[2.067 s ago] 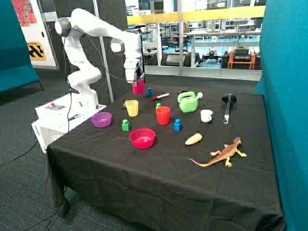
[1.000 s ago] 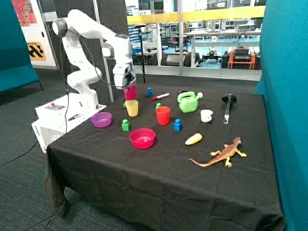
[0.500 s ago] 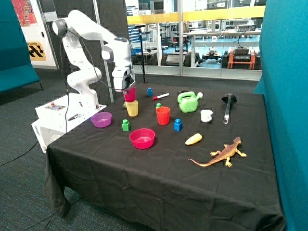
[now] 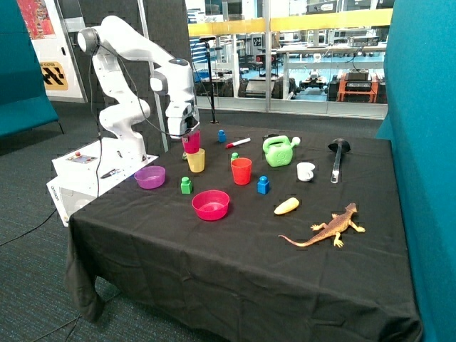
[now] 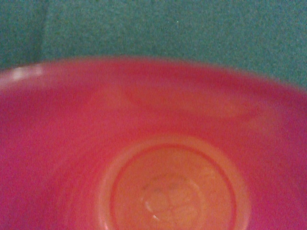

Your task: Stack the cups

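Now gripper gripping magenta cup, tapered, handleless

Black-clothed table — yellow cup, red-orange cup, pink bowl, purple bowl, toy lizard

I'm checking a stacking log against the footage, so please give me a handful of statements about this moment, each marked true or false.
1. The gripper holds the magenta-pink plastic tumbler right above the yellow plastic tumbler. True.
2. The red-orange plastic tumbler already sits inside the yellow one. False: it stands alone on the black tablecloth, near the blue toy block.
3. The green toy watering can lies tipped on its side. False: it stands upright.
4. The wide shallow purple bowl stands beside the green toy block, near the robot's base. True.
5. The brown toy lizard lies inside the wide shallow pink bowl. False: it lies on the cloth, apart from the bowl.
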`<state>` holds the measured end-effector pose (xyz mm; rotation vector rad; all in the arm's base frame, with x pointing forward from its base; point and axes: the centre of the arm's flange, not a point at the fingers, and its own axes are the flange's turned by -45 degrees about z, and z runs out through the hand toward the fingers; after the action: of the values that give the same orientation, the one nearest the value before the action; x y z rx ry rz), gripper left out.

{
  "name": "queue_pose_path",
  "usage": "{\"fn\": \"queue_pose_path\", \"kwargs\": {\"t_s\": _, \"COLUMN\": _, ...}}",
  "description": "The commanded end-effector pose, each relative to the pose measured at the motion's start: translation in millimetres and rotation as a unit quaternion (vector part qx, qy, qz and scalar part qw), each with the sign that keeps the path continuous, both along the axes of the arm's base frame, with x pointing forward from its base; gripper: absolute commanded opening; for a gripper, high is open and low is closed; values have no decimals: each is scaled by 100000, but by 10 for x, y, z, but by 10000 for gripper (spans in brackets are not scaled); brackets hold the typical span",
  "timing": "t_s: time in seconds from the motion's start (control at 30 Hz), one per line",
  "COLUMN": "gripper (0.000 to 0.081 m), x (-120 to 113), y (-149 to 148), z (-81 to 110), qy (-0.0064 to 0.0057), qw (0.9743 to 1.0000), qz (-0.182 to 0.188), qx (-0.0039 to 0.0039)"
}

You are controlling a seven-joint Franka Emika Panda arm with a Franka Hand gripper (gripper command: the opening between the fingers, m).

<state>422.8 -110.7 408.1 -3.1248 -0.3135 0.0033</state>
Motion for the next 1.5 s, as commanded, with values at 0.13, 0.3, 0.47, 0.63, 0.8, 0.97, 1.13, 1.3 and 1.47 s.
{"fn": "queue_pose_path", "kwargs": {"t_s": 0.13, "gripper": 0, "x": -52, "y": 19, "z": -63, "qy": -111, "qw": 100000, "qz": -5, "qx": -42}}
{"fn": "queue_pose_path", "kwargs": {"t_s": 0.3, "gripper": 0, "x": -40, "y": 18, "z": -65, "qy": -111, "qw": 100000, "qz": 166, "qx": -42}}
{"fn": "queue_pose_path", "kwargs": {"t_s": 0.47, "gripper": 0, "x": 11, "y": 29, "z": -55, "qy": -112, "qw": 99998, "qz": 639, "qx": -42}}
{"fn": "queue_pose_path", "kwargs": {"t_s": 0.63, "gripper": 0, "x": 131, "y": 50, "z": -28, "qy": -112, "qw": 99995, "qz": 975, "qx": -41}}
{"fn": "queue_pose_path", "kwargs": {"t_s": 0.8, "gripper": 0, "x": 280, "y": 72, "z": 30, "qy": -112, "qw": 99988, "qz": 1564, "qx": -41}}
{"fn": "queue_pose_path", "kwargs": {"t_s": 0.97, "gripper": 0, "x": 305, "y": 73, "z": 21, "qy": -112, "qw": 99991, "qz": 1355, "qx": -41}}
{"fn": "queue_pose_path", "kwargs": {"t_s": 1.13, "gripper": 0, "x": 274, "y": 76, "z": -2, "qy": -112, "qw": 99993, "qz": 1156, "qx": -41}}
{"fn": "queue_pose_path", "kwargs": {"t_s": 1.3, "gripper": 0, "x": 246, "y": 83, "z": -11, "qy": -112, "qw": 99996, "qz": 892, "qx": -41}}
{"fn": "queue_pose_path", "kwargs": {"t_s": 1.47, "gripper": 0, "x": 234, "y": 93, "z": -6, "qy": -112, "qw": 99994, "qz": 1045, "qx": -41}}
